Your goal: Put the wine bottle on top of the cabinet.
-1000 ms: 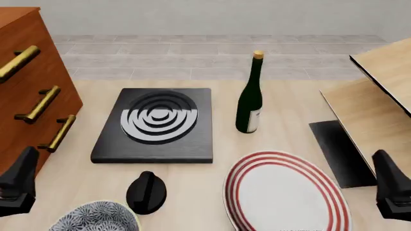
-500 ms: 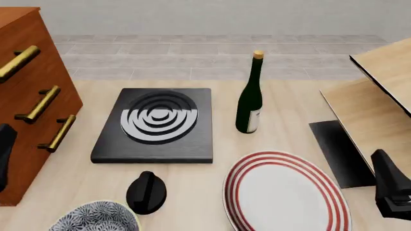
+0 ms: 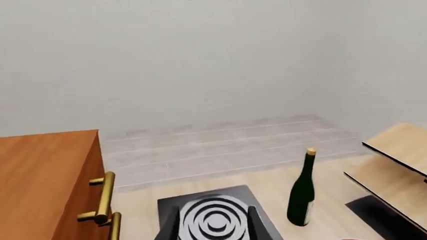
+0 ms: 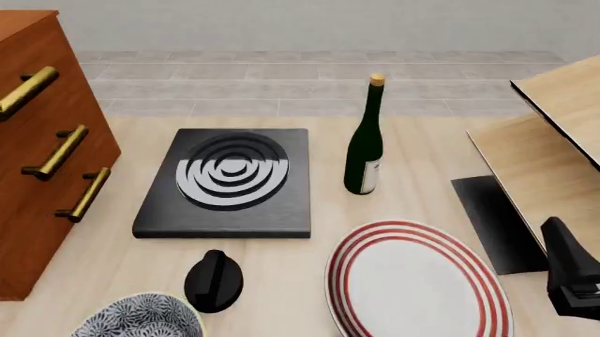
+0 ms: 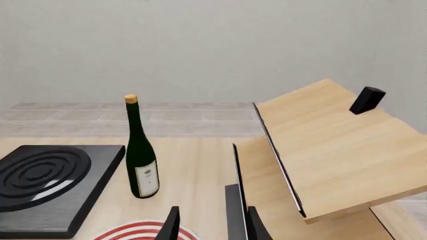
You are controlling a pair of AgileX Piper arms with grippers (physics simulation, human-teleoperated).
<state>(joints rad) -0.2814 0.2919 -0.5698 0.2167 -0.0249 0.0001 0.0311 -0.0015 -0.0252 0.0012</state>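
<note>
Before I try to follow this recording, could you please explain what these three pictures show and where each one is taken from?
These are simulator renders of two robot arms working at a table. The front view looks forward and down from the arms' own side; only the right gripper shows there, at the lower right edge. The other two pictures come from cameras mounted just behind each gripper, looking along its fingers.

On the table stand the wine bottle, upright and untouched, a black burner plate with grey rings, a red-striped plate, a patterned bowl and a small black knob-like object. The wooden cabinet is at the left, pale slanted panels at the right. Nothing is held; both grippers appear open.
</note>
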